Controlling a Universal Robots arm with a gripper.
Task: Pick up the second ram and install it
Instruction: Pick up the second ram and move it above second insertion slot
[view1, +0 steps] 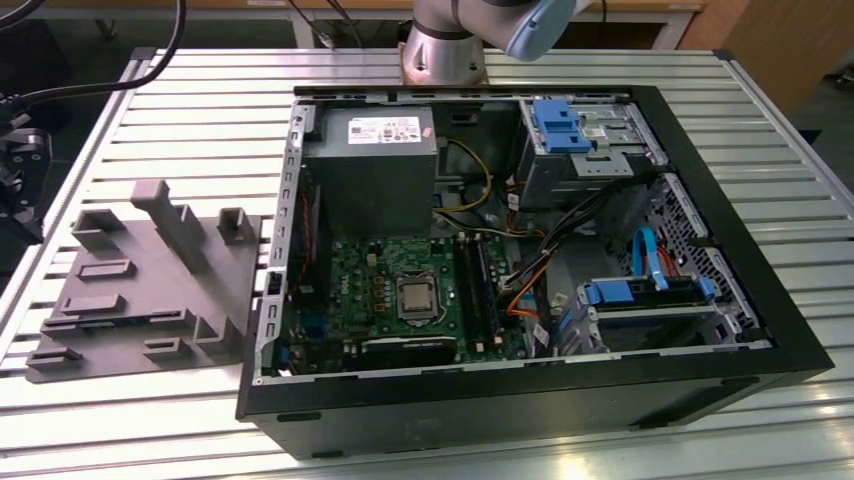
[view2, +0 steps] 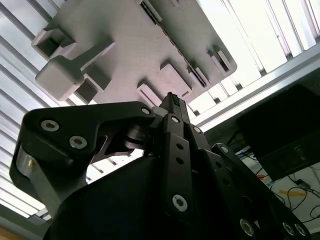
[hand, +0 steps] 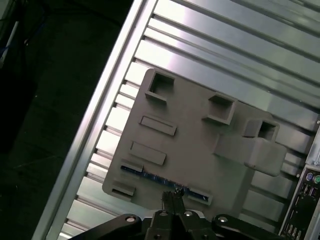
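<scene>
You've got one second ram (hand: 150, 176), edge-on in a slot of the one grey tray (hand: 200, 135). Only its thin edge shows, partly behind the gripper (hand: 172, 196). Gripper is narrow, fingers together, over the stick; contact unclear. One open PC case (view1: 534, 405) sits beside the tray on the desk (view1: 160, 110).

Thin second ram (hand: 147, 175) edge-up in holder (hand: 200, 145)
</scene>
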